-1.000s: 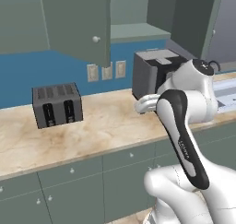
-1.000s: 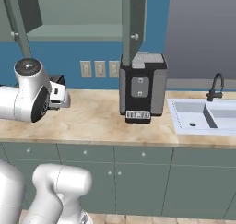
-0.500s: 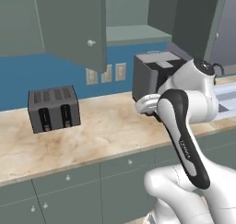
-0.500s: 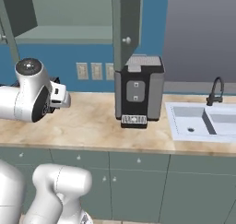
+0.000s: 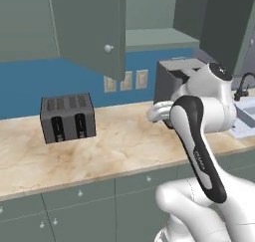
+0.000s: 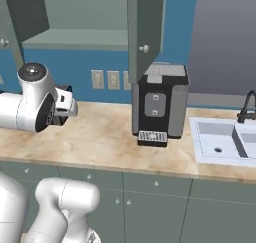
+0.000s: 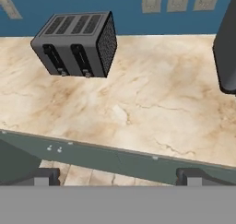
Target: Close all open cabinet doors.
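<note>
Two grey-green cabinet doors stand open above the counter. The left door (image 5: 87,27) swings out over the toaster, its pale knob (image 5: 108,48) near the lower right corner. Edge-on above the coffee machine hangs the right door (image 5: 226,22); the right base view shows it as a narrow panel (image 6: 145,27) with its knob (image 6: 144,48). Between the two doors lies the cabinet's shelf (image 5: 154,37). My gripper (image 6: 66,103) hovers over the counter, well below both doors. Its fingertips (image 7: 44,176) are spread wide and it is open, holding nothing.
A grey four-slot toaster (image 5: 67,117) sits on the marble counter (image 5: 124,146) at the left. The black coffee machine (image 6: 160,104) stands to the right, close to my hand. A white sink (image 6: 225,142) with a dark tap lies further right. Drawer fronts (image 6: 150,187) run below.
The whole picture has shifted slightly and the doors look larger, so the base has moved. The arm keeps its pose. Both doors stay open.
</note>
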Motion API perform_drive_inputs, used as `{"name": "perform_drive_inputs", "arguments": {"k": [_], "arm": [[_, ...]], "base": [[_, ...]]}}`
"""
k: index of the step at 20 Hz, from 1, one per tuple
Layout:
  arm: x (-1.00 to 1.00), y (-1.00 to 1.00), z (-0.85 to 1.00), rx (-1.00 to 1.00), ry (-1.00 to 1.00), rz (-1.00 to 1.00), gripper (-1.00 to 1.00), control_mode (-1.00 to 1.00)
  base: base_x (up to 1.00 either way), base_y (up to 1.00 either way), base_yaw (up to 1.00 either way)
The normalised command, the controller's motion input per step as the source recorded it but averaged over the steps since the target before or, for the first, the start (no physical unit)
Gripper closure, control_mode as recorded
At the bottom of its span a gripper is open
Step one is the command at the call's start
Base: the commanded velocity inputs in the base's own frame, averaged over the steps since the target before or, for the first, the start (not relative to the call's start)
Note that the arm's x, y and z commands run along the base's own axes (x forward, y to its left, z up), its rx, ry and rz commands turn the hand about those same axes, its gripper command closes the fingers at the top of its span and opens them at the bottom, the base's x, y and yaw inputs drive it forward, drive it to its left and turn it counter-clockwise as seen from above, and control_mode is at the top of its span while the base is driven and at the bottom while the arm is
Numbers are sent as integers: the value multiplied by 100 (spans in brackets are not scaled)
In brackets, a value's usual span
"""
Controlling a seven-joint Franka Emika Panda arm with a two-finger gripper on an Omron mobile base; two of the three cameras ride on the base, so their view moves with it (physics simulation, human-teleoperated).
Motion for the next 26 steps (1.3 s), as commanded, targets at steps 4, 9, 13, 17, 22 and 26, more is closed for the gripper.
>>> {"name": "perform_drive_inputs", "arguments": {"k": [4, 9, 13, 17, 22, 26], "arm": [[0, 0, 0, 0, 0, 0, -100, 100], [0, 0, 0, 0, 0, 0, -100, 100], [0, 0, 0, 0, 0, 0, -100, 100], [0, 0, 0, 0, 0, 0, -100, 100], [0, 0, 0, 0, 0, 0, -100, 100], [0, 0, 0, 0, 0, 0, -100, 100]], "base": [[43, -3, 26], [40, -3, 16], [4, -9, -1], [-4, -18, -31], [-1, -1, -36], [0, 4, -13]]}}
